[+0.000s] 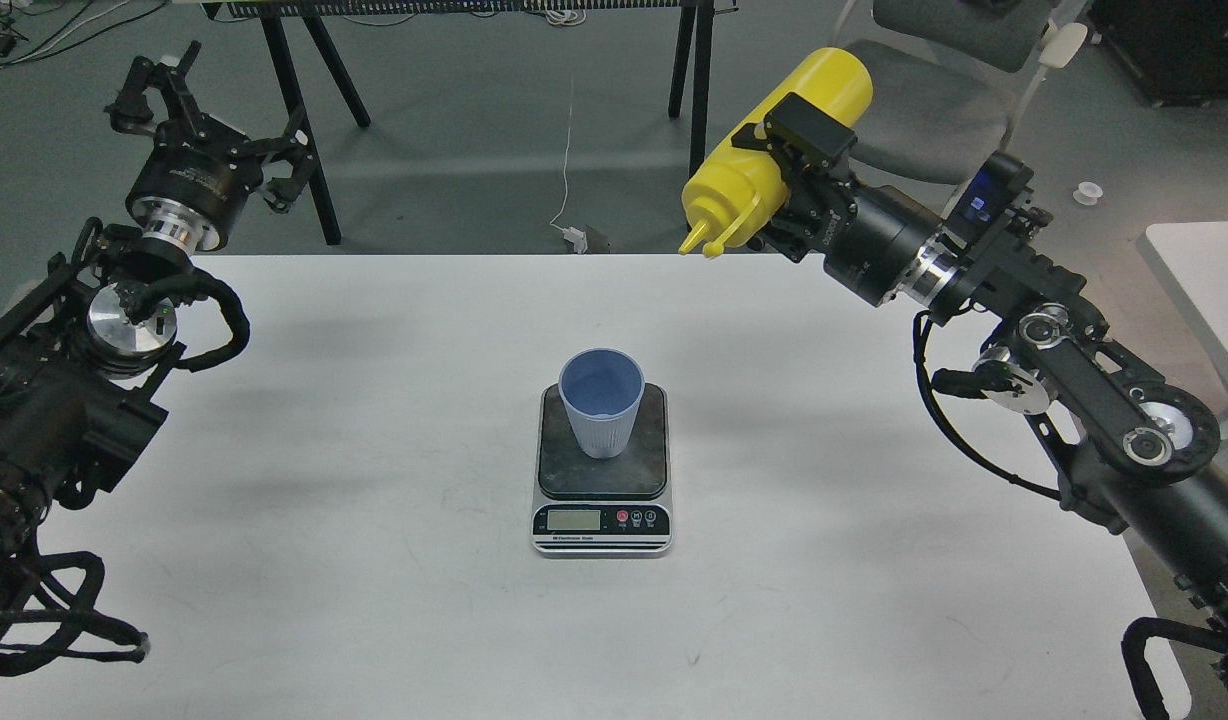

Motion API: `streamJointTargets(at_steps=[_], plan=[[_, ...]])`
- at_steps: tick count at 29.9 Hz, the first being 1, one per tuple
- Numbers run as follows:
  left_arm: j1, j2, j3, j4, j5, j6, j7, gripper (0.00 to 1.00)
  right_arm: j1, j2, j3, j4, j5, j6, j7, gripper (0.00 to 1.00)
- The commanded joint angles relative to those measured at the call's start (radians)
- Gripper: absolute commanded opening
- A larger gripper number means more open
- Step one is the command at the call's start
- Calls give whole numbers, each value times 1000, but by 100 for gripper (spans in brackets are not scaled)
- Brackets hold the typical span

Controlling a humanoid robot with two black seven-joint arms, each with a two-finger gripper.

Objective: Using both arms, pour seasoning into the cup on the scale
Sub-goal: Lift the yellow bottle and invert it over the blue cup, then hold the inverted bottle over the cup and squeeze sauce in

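Gripping the yellow seasoning bottle (pixel 774 150) around its middle, the right gripper (pixel 789 165) has it lifted well clear of the white table (pixel 324 550), and what a tilt on it: the flat base points up and away, the domed cap and pointed nozzle angle down and toward the left of the claw. Just below that nozzle dangles the little tethered tip-cap (pixel 714 247), hanging beside the spout. The black fingers (pixel 809 130) sit closed against the bottle's body, one clearly wrapped over the upper side. Down and to the left of this gripper, nearer the robot, stands the light-blue ribbed cup (pixel 601 402), upright, mouth open to the camera, smooth blue inside on show. It sits on the dark weighing plate of the scale (pixel 602 500), toward the far half of the plate, and the scale's silver front strip with its LCD screen and round buttons, one red, faces the robot. The nozzle is not over the cup; it hangs beyond it and off to the right, well apart. Over on the other side, the left gripper (pixel 219 115) is raised off past the table's far left corner, its clawed fingers spread apart with nothing between them, well apart from cup and scale, which lie down and to its right.
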Motion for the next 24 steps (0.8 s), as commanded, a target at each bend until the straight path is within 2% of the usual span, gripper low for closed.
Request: streamJointTargets(at_steps=[1, 8, 14, 24], plan=[[27, -10, -31, -1, -2, 0, 0, 99, 60, 12, -93, 8, -153, -50, 7, 38], [36, -11, -31, -1, -2, 0, -1, 99, 223, 21, -393, -42, -325, -225, 24, 38], [36, -10, -31, 0, -2, 0, -1, 99, 297, 41, -479, -116, -529, -242, 26, 38], [36, -16, -34, -1, -2, 0, -3, 99, 317, 113, -589, -208, -576, -348, 27, 36]])
